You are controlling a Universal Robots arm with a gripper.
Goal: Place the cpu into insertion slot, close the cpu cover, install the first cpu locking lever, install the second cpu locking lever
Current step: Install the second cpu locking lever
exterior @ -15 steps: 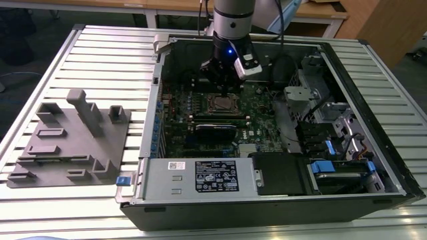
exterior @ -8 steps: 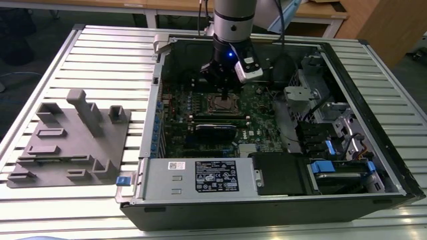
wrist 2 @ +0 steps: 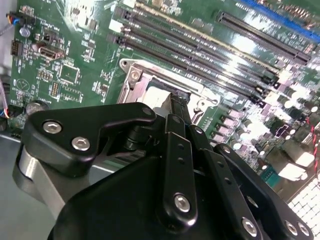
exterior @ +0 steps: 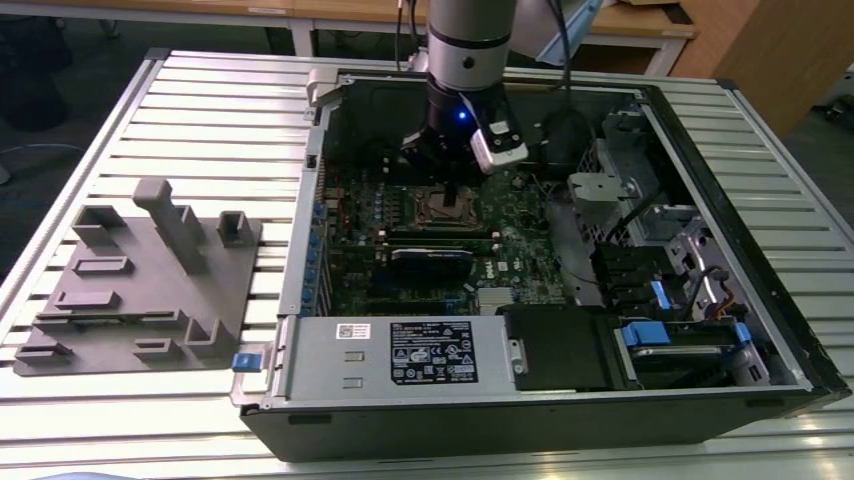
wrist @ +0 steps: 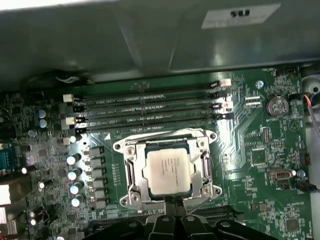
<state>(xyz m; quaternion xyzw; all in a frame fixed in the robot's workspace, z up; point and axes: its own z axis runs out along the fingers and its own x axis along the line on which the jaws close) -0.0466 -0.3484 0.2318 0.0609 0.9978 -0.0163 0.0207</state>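
In the exterior view we see an open computer case (exterior: 747, 330) lying on a slatted metal table (exterior: 200, 110), with a grey fixture block (exterior: 140, 290) on the table towards the exterior view's left edge. The arm (exterior: 467, 40) reaches down into the case, and the gripper (exterior: 454, 190) hangs directly over the insertion slot (exterior: 445, 210), which sits on the green motherboard (exterior: 400, 290) near the case's far wall. A power supply (exterior: 400, 352) occupies the case's near edge.

In the second wrist view we see the gripper (wrist 2: 179, 102) from behind. Its black fingers (wrist 2: 177, 160) run side by side and meet at the tips, pressed together with nothing between them. The tips stand at the rim of the insertion slot (wrist 2: 137, 75). Beyond it lie long black memory slots (wrist 2: 200, 55).

In the first wrist view we find the cpu (wrist: 169, 171) seated flat in the insertion slot (wrist: 168, 170). The cpu cover (wrist: 200, 160) lies down over it, its silver frame surrounding the grey chip top on all sides. The gripper (wrist: 172, 201) tips touch or nearly touch the frame's edge nearest the camera; we cannot tell which. The memory slots (wrist: 150, 107) run along the far side of the socket.
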